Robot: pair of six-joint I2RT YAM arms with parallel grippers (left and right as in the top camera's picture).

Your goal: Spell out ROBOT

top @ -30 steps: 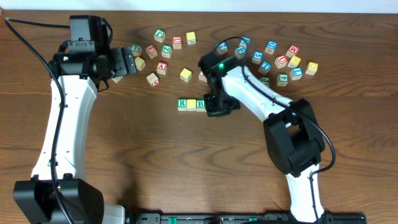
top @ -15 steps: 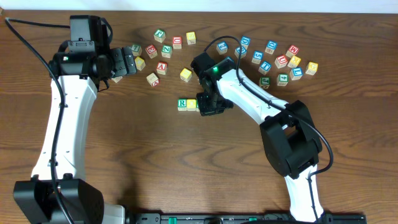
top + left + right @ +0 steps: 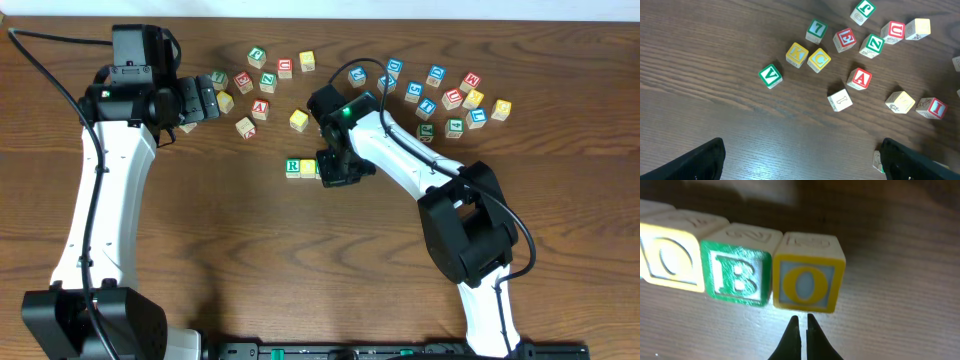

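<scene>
A row of cubes lies mid-table: green R [image 3: 293,167], then yellow O [image 3: 308,168]. The right wrist view shows the row going on with that yellow O [image 3: 670,260], green B [image 3: 737,277] and a second yellow O [image 3: 807,280], touching side by side. My right gripper [image 3: 338,170] hovers over the B and second O, hiding them from overhead. Its fingertips [image 3: 802,319] are shut and empty, just in front of the second O. My left gripper [image 3: 205,100] is open and empty high over the edge of the back-left cubes. I cannot pick out the blue T.
Loose cubes lie scattered at the back left: green V [image 3: 770,75], yellow K [image 3: 796,54], yellow C [image 3: 819,60], red A [image 3: 859,79], red E [image 3: 845,39]. Another cluster with several blue-lettered cubes [image 3: 435,75] lies at the back right.
My right gripper has moved a little left along the row and now covers the green B from overhead. The left arm has not moved.
</scene>
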